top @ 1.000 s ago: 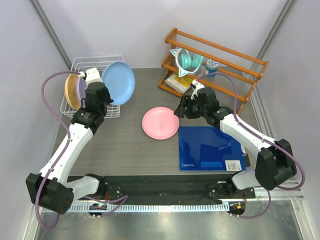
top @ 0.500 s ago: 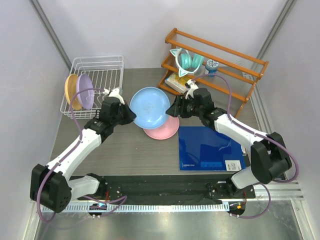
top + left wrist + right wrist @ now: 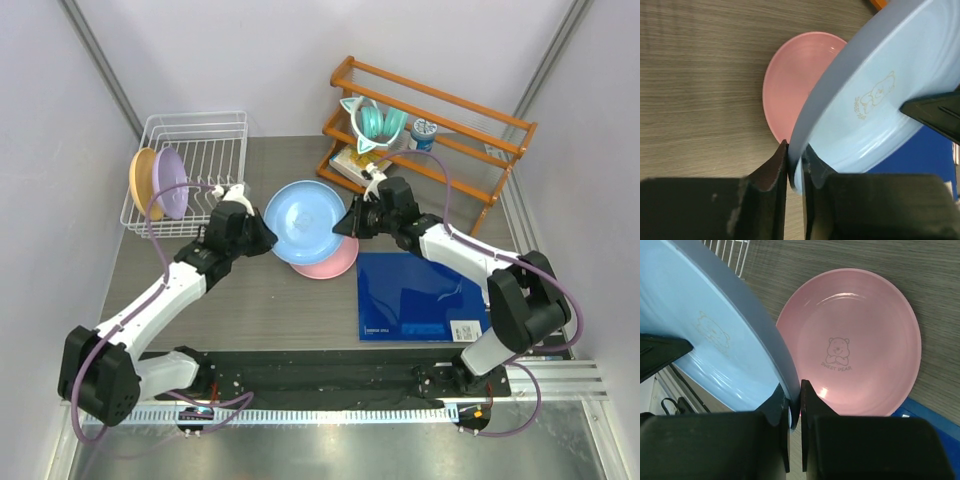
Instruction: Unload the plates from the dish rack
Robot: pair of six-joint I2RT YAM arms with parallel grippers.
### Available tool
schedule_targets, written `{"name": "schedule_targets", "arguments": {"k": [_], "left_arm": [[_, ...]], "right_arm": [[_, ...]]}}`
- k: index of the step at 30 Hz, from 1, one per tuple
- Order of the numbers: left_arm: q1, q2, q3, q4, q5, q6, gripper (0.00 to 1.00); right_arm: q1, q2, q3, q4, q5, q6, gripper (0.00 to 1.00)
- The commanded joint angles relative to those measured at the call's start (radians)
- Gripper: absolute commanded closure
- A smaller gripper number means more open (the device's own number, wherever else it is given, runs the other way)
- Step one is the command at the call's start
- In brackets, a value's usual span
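centrally, above the counter [image 3: 250, 290], the blue plate [image 3: 305, 218] is held tilted between both arms: the left pincer [image 3: 796, 150] is loosening around its left rim and the right pincer [image 3: 792, 390] is clenched on the opposite rim. below it the pink plate [image 3: 860, 340] lies flat near the middle of the counter, partly covered in the overhead view. the lavender plate [image 3: 170, 183] and the yellow-orange plate [image 3: 140, 180] stand on edge, side by side, at the left side of the white wire dish rack [image 3: 200, 125], which sits at the counter's far left corner.

blue plate [image 3: 305, 220]: glossy plastic | table [image 3: 250, 290]: matt woodgrain | dish rack [image 3: 205, 165]: white wire
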Motion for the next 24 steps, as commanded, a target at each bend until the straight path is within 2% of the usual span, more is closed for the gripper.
{"name": "schedule_targets", "arguments": {"k": [1, 4, 5, 7, 16, 24], "left_arm": [[-0.018, -0.038, 0.025, 0.019, -0.061, 0.002, 0.55], [-0.018, -0.038, 0.047, -0.022, -0.153, 0.047, 0.19], [-0.018, -0.040, 0.054, -0.035, -0.181, 0.059, 0.10], [-0.018, -0.046, 0.071, -0.059, -0.269, 0.097, 0.05], [-0.018, -0.202, 0.018, -0.004, -0.549, 0.216, 0.02], [-0.018, -0.287, -0.035, 0.037, -0.607, 0.259, 0.01]], "right_arm": [[0.009, -0.039, 0.014, 0.007, 0.115, -0.021, 0.99], [0.009, -0.059, 0.021, -0.043, 0.186, -0.030, 0.99], [0.008, -0.058, 0.028, -0.060, 0.201, -0.035, 0.99], [0.006, -0.054, 0.051, -0.114, 0.238, -0.035, 0.99], [-0.006, 0.031, 0.141, -0.278, 0.188, -0.033, 0.99], [-0.022, 0.093, 0.172, -0.297, 0.128, 0.002, 0.98]]}}
